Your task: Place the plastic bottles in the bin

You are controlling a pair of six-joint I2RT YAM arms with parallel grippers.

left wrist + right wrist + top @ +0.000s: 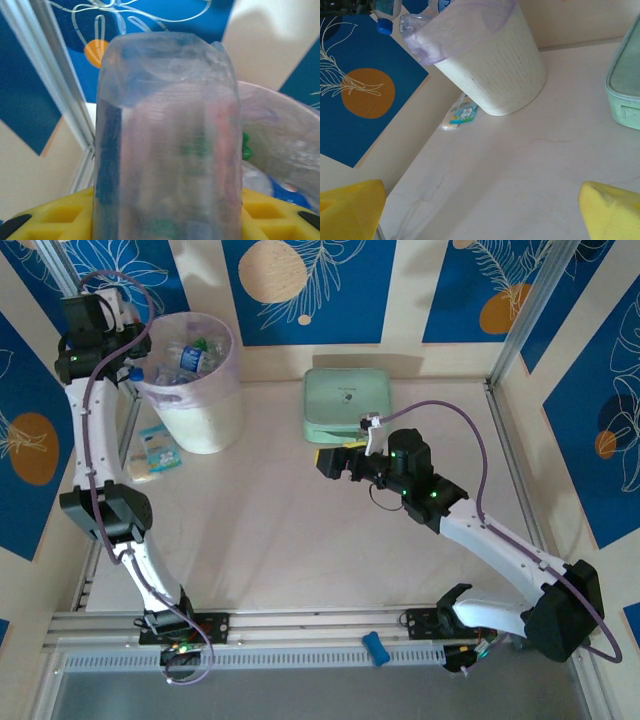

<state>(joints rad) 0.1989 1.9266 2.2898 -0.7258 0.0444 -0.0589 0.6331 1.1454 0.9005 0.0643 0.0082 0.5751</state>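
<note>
A mint green case (pixel 345 405) is sitting closed at the far side of the pale counter (pixel 290 540), while a small blue-and-white packet (pixel 157 452) is lying near its left edge.

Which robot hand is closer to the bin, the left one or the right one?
Left. The left gripper holds a clear bottle right at the rim of the bin. The right gripper hangs open over the middle of the table, beside the green case.

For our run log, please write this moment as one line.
left gripper: shut on clear bottle, at bin rim | right gripper: open, empty, over table | bin: bottles inside
</note>
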